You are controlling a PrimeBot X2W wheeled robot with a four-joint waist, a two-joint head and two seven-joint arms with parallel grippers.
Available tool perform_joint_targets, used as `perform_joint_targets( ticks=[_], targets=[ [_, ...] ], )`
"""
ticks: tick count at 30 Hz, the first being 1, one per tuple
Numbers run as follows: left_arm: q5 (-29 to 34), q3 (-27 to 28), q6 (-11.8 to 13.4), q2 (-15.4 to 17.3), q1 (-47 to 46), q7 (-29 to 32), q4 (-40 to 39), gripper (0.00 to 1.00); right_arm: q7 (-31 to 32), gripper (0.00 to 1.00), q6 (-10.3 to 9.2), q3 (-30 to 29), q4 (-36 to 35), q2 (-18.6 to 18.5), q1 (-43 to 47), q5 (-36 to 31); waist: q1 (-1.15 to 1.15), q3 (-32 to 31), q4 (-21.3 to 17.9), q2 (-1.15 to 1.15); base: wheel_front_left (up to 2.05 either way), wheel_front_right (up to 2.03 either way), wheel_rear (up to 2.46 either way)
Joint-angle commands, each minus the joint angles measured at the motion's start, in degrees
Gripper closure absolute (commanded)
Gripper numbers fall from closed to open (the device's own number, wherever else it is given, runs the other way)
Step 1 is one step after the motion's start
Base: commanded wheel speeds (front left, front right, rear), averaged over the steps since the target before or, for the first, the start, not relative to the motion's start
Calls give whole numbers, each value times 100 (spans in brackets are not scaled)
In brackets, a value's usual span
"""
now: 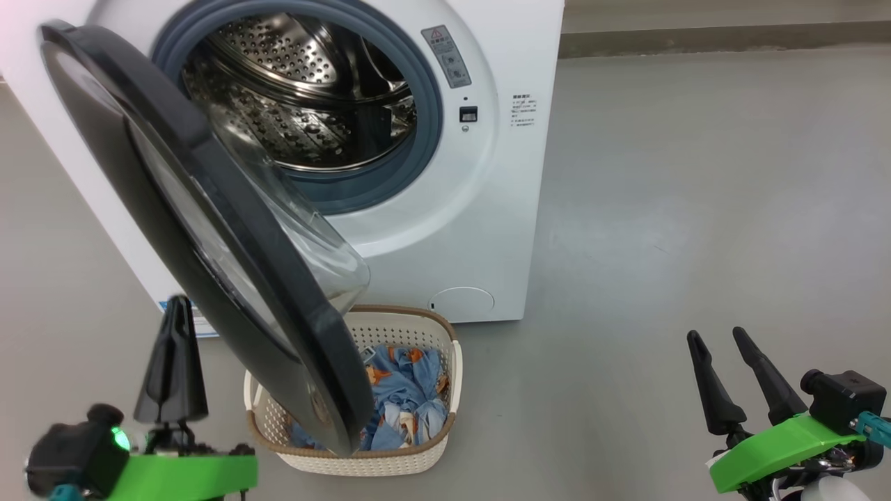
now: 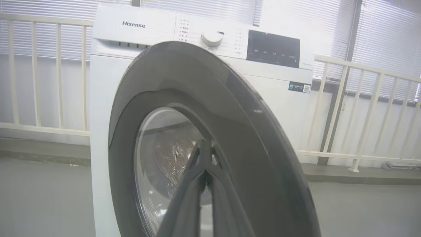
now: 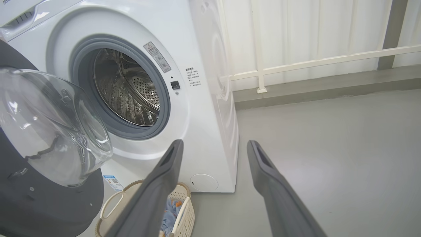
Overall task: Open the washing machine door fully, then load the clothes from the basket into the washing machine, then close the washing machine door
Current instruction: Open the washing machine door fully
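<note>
Standing partly open, the large round washing machine door with glossy black rim and bulging clear glass bowl (image 1: 209, 181) swings out from the big white front-loading washing machine (image 1: 487, 209). In the head view its lower edge overlaps the small cream perforated plastic basket with brown rim (image 1: 418, 314) on the grey floor (image 1: 696, 209). Light blue clothes printed with orange figures (image 1: 404, 390) lie inside the basket. The left fingers (image 1: 175, 327) are pressed together on nothing, just beside the door's outer face; the right fingers (image 1: 705, 376) are spread wide, empty, well apart to the right
</note>
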Motion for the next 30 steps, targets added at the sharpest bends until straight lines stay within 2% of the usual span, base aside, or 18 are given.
perform_joint_targets(
  ticks=[1, 7, 14, 20, 30],
  targets=[
    [87, 164, 32, 56, -335, 0, -301, 100, -71, 0, 33, 70, -117, -56, -14, -47, 0, -8, 20, 0, 0, 0, 0],
    [38, -85, 6, -14, -608, 337, -1060, 100, -71, 0, 33, 88, -108, -35, -37, -48, 0, -23, 52, 0, 0, 0, 0],
    [-78, -676, -43, -211, -739, 776, -1304, 100, -71, 0, 33, 176, -111, 5, -86, -44, 0, -18, -53, 0, 0, 0, 0],
    [-172, -1063, -29, -300, -612, 990, -1128, 100, -71, 0, 33, 187, -110, 32, -78, -24, 0, 13, -169, 0, 0, 0, 0],
    [-519, -1634, 20, -408, -451, 1041, -190, 100, -71, 0, 33, 284, -84, 51, -134, -7, 0, 82, -386, 0, 0, 0, 0]
  ],
)
